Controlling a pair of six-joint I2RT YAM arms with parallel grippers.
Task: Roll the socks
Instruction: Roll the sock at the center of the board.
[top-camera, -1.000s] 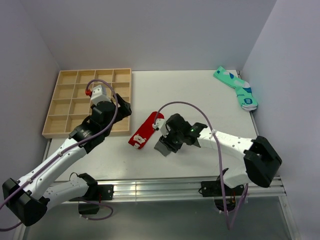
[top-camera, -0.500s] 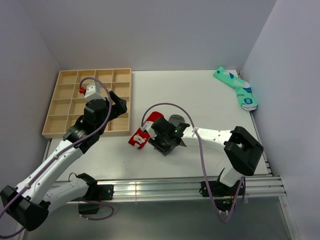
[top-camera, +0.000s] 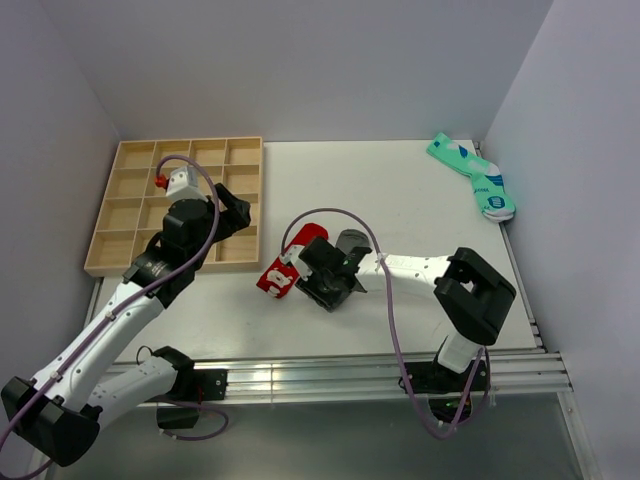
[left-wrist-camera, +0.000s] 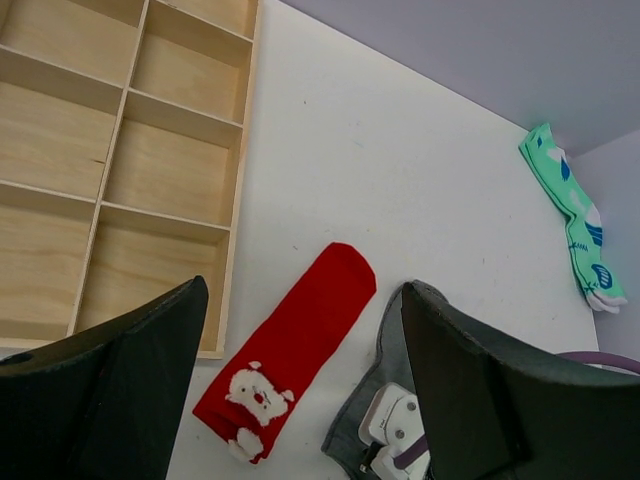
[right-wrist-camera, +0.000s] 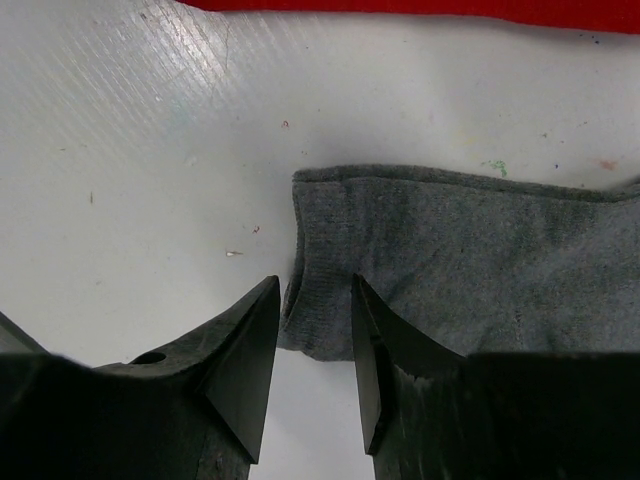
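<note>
The red sock (top-camera: 292, 262) with a white bear figure lies flat and diagonal at the table's middle. The dark grey sock (top-camera: 350, 241) lies just right of it, mostly under my right arm. My right gripper (top-camera: 323, 291) is down on the table at the grey sock's near end. In the right wrist view its fingers (right-wrist-camera: 250, 350) are part open astride the edge of the ribbed cuff of the grey sock (right-wrist-camera: 470, 260), which lies flat; the red sock (right-wrist-camera: 400, 6) shows at the top edge. My left gripper (left-wrist-camera: 300, 290) hangs wide open above the right part of the wooden tray, holding nothing.
A wooden compartment tray (top-camera: 105, 268) sits at the left, under my left gripper (top-camera: 235, 212). Mint-green patterned socks (top-camera: 475, 178) lie at the far right corner by the wall, also seen in the left wrist view (left-wrist-camera: 570, 205).
My right gripper has slid left onto the grey sock's near end and narrowed slightly over its cuff, its arm folding in. My left gripper has barely moved over the tray, still open.
</note>
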